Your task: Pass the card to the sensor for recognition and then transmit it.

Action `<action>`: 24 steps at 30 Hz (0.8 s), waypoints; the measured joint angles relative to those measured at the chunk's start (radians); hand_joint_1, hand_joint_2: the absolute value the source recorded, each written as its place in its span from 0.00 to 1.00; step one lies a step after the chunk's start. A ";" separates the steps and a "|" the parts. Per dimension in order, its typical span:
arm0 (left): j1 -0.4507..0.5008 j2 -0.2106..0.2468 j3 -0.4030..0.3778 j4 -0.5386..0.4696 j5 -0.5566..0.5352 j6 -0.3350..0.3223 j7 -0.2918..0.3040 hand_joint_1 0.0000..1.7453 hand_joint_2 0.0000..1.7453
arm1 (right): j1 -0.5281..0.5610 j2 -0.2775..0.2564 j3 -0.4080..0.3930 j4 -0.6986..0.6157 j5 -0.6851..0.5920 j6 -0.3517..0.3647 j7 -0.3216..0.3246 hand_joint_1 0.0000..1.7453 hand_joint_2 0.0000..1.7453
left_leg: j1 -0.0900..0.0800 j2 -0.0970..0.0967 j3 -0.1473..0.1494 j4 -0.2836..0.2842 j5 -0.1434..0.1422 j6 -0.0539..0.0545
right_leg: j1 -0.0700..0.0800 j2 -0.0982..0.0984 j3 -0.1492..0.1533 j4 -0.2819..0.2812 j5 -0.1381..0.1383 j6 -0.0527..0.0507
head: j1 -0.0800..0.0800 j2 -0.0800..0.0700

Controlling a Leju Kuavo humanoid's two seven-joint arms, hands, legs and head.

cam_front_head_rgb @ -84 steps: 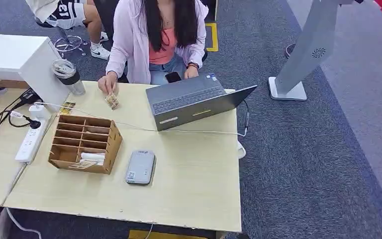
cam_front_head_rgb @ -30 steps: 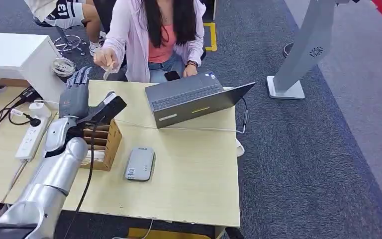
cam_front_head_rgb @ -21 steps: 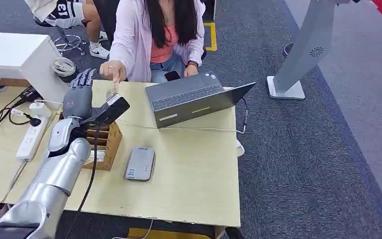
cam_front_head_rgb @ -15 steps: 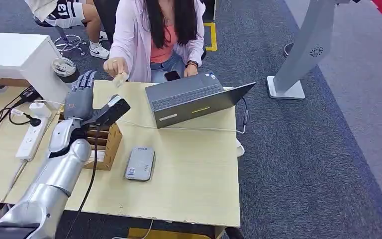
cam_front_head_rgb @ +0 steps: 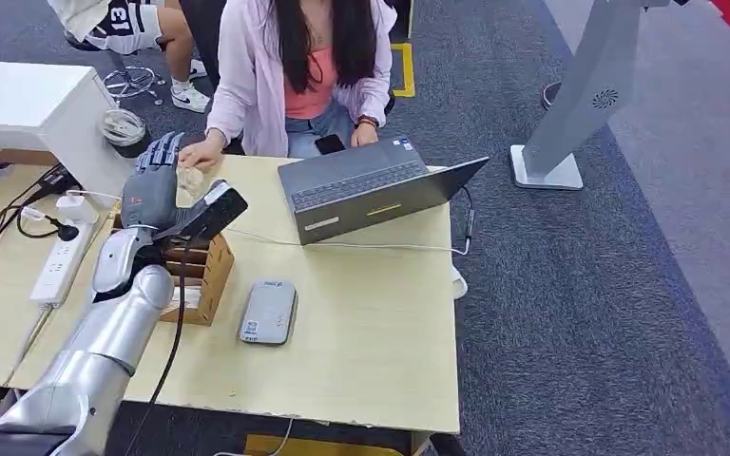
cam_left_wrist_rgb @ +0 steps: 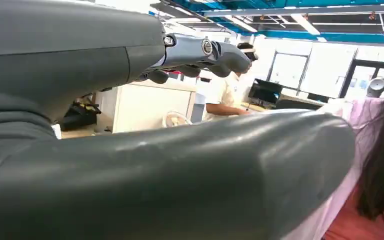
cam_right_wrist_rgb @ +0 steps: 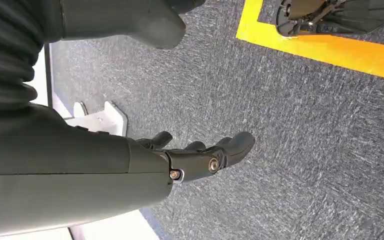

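My left hand (cam_front_head_rgb: 164, 196) is raised above the wooden organiser (cam_front_head_rgb: 200, 275), palm toward the person, with fingers and thumb apart. A person's hand (cam_front_head_rgb: 201, 152) holds a small pale card (cam_front_head_rgb: 189, 179) low over the table, beyond and below my hand. I cannot tell whether the card touches my palm. In the left wrist view the fingers (cam_left_wrist_rgb: 205, 50) and the thumb (cam_left_wrist_rgb: 180, 170) stand apart with nothing between them. The grey card sensor (cam_front_head_rgb: 268, 312) lies flat on the table, right of the organiser. My right hand (cam_right_wrist_rgb: 195, 160) hangs over the carpet, fingers loosely extended, holding nothing.
An open laptop (cam_front_head_rgb: 371, 190) sits at the table's far side in front of the seated person. A thin cable runs across the table (cam_front_head_rgb: 371, 332). At the left lie a power strip (cam_front_head_rgb: 57, 266), a lidded cup (cam_front_head_rgb: 124, 128) and a white cabinet (cam_front_head_rgb: 19, 104).
My left arm moved into view over the organiser. The person lifted the card from the table and has now lowered it back toward the table, beyond and below my left hand.
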 joint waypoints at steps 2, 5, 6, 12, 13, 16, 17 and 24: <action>0.000 0.000 0.000 0.001 0.000 0.000 0.000 0.00 0.00 | 0.000 0.000 0.000 0.000 0.000 0.000 0.000 0.00 1.00 | 0.000 0.000 0.000 0.000 0.000 0.000 | 0.000 0.000 0.000 0.000 0.000 0.000 | 0.000 0.000; 0.000 0.000 0.000 0.003 0.000 0.000 0.000 0.00 0.00 | 0.000 0.000 0.000 0.000 0.000 0.000 0.000 0.00 1.00 | 0.000 0.000 0.000 0.000 0.000 0.000 | 0.000 0.000 0.000 0.000 0.000 0.000 | 0.000 0.000; 0.000 0.000 0.000 0.003 0.000 0.000 0.000 0.00 0.00 | 0.000 0.000 0.000 0.000 0.000 0.000 0.000 0.00 1.00 | 0.000 0.000 0.000 0.000 0.000 0.000 | 0.000 0.000 0.000 0.000 0.000 0.000 | 0.000 0.000; 0.000 0.000 0.000 0.006 0.013 0.008 0.000 0.00 0.00 | 0.000 0.000 -0.002 0.000 0.003 -0.001 0.001 0.00 1.00 | 0.000 0.000 0.000 0.000 0.000 0.000 | 0.000 0.000 0.000 0.000 0.000 0.000 | 0.000 0.000; 0.000 0.000 0.000 0.007 0.015 0.011 -0.001 0.00 0.00 | 0.000 0.000 -0.004 0.000 0.004 -0.002 0.001 0.00 1.00 | 0.000 0.000 0.000 0.000 0.000 0.000 | 0.000 0.000 0.000 0.000 0.000 0.000 | 0.000 0.000; 0.000 0.000 0.000 0.007 0.020 0.014 -0.001 0.00 0.00 | 0.000 0.000 -0.006 0.000 0.005 -0.003 0.001 0.00 1.00 | 0.000 0.000 0.000 0.000 0.000 0.000 | 0.000 0.000 0.000 0.000 0.000 0.000 | 0.000 0.000; 0.000 0.000 0.000 0.007 0.021 0.017 -0.001 0.00 0.00 | 0.000 0.000 -0.006 0.000 0.005 -0.003 0.001 0.00 1.00 | 0.000 0.000 0.000 0.000 0.000 0.000 | 0.000 0.000 0.000 0.000 0.000 0.000 | 0.000 0.000; 0.000 0.002 0.000 0.009 0.027 0.022 0.000 0.00 0.00 | 0.000 0.000 -0.008 0.001 0.007 -0.005 0.001 0.00 1.00 | 0.000 0.000 0.000 0.000 0.000 0.000 | 0.000 0.000 0.000 0.000 0.000 0.000 | 0.000 0.000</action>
